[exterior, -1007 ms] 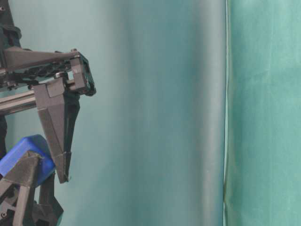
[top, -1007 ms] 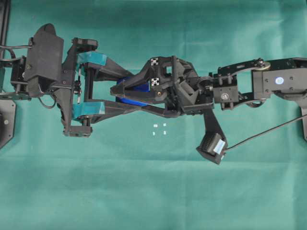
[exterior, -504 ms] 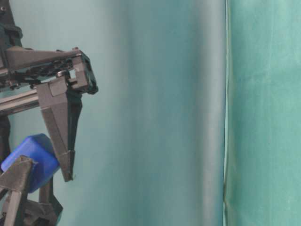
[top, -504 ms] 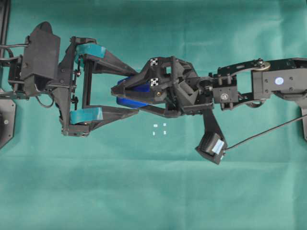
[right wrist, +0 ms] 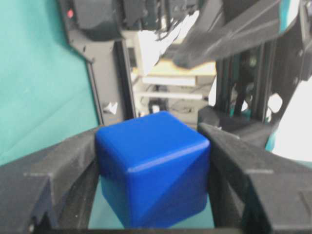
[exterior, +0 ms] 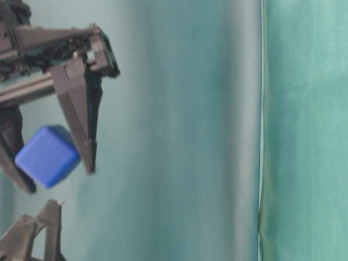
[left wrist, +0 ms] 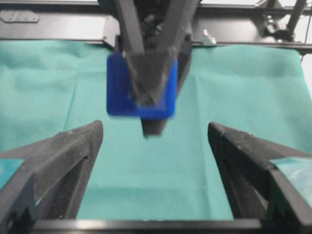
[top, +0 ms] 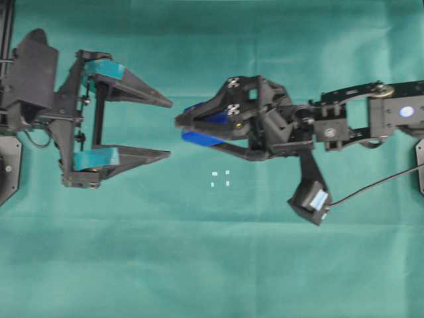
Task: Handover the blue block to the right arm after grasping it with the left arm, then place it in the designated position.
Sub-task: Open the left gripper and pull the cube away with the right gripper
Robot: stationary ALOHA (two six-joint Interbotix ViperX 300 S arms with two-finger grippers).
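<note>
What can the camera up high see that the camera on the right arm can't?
Only the overhead view shows the four white marks on the green cloth, lying bare, and the whole left end effector with teal-taped fingers spread wide, apart from the block.

Only the right wrist view shows the block up close, pressed between two black fingers, plus blurry room clutter behind.

Both show the blue block held in the right end effector.

Blue block [left wrist: 140, 92] blurred, its middle hidden by a black finger [left wrist: 152, 73] — left arm [top: 30, 93] cut off
</note>
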